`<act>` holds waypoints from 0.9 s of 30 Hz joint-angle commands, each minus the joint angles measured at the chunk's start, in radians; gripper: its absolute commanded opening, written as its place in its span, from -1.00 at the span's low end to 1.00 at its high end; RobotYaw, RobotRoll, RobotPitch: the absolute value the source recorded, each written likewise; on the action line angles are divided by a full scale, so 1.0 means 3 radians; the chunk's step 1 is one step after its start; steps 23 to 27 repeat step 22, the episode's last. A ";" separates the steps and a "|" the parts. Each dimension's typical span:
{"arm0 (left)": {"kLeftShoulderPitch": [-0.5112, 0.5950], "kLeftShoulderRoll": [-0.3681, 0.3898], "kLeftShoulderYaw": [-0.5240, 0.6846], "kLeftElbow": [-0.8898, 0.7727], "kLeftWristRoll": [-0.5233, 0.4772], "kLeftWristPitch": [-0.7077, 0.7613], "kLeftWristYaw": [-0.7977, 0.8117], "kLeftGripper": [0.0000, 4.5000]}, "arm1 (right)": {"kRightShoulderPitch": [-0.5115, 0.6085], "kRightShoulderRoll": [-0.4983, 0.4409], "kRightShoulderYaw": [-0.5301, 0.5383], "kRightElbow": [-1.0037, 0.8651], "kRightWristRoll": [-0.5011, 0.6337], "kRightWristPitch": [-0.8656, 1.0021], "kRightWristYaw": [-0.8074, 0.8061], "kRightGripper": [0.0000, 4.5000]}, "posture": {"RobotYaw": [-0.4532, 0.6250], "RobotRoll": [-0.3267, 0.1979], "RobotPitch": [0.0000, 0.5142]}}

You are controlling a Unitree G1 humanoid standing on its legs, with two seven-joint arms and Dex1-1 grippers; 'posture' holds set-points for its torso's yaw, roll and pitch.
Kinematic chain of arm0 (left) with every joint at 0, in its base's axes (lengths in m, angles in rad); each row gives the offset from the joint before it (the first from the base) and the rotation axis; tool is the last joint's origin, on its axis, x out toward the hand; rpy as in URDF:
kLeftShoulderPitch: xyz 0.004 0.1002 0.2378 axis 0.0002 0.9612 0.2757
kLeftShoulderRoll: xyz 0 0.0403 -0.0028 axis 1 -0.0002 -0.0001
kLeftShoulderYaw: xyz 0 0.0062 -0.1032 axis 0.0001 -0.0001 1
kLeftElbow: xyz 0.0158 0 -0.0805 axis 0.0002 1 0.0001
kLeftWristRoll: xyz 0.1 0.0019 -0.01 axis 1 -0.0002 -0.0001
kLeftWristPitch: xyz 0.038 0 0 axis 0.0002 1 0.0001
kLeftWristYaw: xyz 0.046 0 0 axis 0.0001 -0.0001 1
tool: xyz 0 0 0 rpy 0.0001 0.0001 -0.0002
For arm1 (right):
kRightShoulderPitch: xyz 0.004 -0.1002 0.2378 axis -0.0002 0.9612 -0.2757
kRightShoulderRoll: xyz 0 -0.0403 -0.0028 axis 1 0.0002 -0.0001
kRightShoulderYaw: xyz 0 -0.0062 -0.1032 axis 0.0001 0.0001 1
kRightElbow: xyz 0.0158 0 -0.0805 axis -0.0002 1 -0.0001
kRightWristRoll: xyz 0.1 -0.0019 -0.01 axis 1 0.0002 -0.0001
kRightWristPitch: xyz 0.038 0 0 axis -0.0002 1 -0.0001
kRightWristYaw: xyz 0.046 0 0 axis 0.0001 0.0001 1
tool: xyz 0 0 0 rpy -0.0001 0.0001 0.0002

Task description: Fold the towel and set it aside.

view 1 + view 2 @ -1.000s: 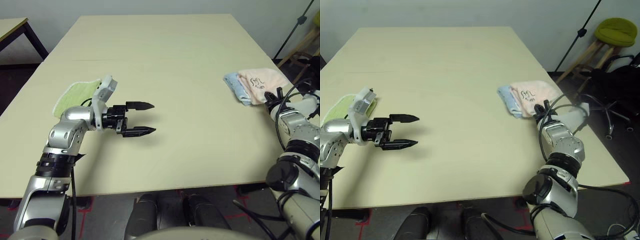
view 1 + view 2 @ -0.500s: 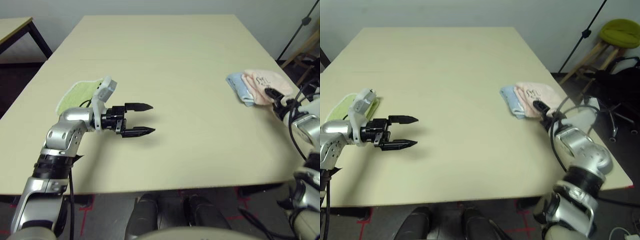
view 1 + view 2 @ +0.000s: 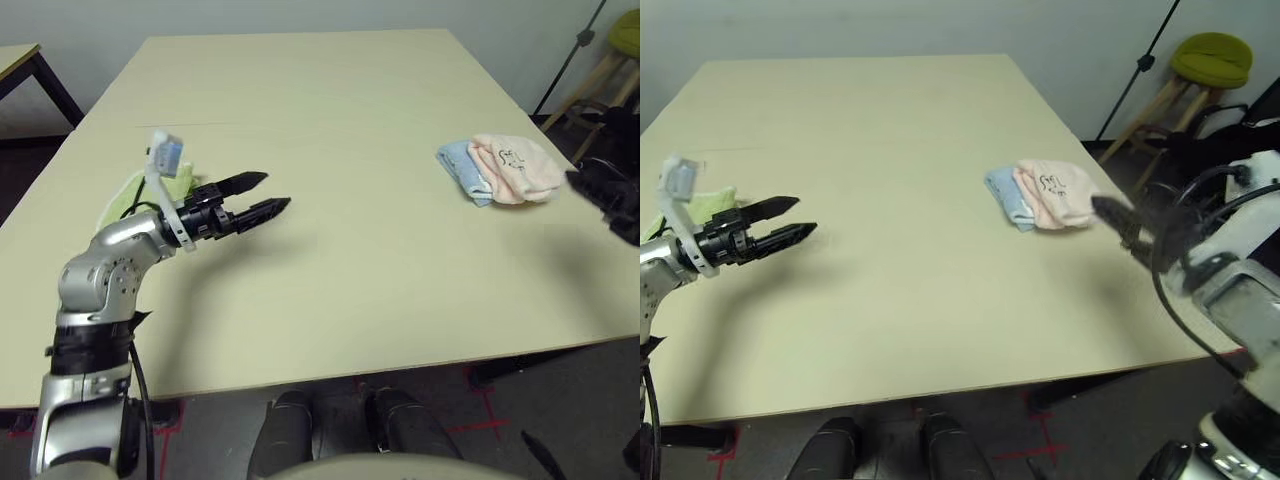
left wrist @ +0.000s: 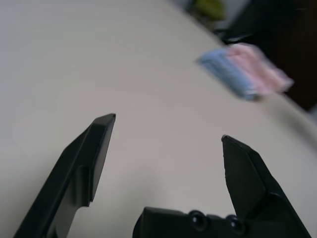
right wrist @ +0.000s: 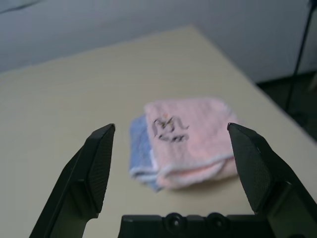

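Observation:
The towel (image 3: 515,168) lies folded into a small pink pad near the table's right edge, its dark motif facing up, and it leans on a folded light-blue cloth (image 3: 458,168). My right gripper (image 3: 1112,214) hangs open just to the right of the towel, apart from it, with nothing between its fingers (image 5: 99,163). In the right wrist view the towel (image 5: 193,139) sits ahead of the spread jaws. My left gripper (image 3: 275,190) is open and empty over the table's left half, pointing toward the middle. In the left wrist view the towel (image 4: 260,67) is far off.
A yellow-green cloth (image 3: 125,195) lies on the table (image 3: 360,270) behind my left wrist. Beyond the right edge stand a stool with a green cushion (image 3: 1210,60), a black stand leg (image 3: 1135,75) and dark chair parts. Another table's corner (image 3: 20,60) is at the far left.
My right gripper opened, let go of the towel and drew back to the right, clear of it. The left gripper turned and rose a little. The camera view also shifted.

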 commanded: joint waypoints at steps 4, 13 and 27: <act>0.0156 -0.0395 0.0327 0.0424 0.0976 -0.1612 0.1216 1.00 | -0.0098 0.0218 0.0321 0.1111 -0.0783 -0.1383 0.0151 0.99 | 0.04 0.25 -0.60; 0.0196 -0.0612 0.0463 0.1192 0.1521 -0.2649 0.2216 1.00 | -0.0576 0.0284 0.0529 0.2538 -0.1072 -0.2239 0.0326 0.99 | 0.06 0.25 -0.62; 0.0201 -0.0617 0.0400 0.1406 0.1403 -0.2819 0.2184 1.00 | -0.0623 0.0277 0.0566 0.2585 -0.1030 -0.2315 0.0428 0.99 | 0.07 0.25 -0.60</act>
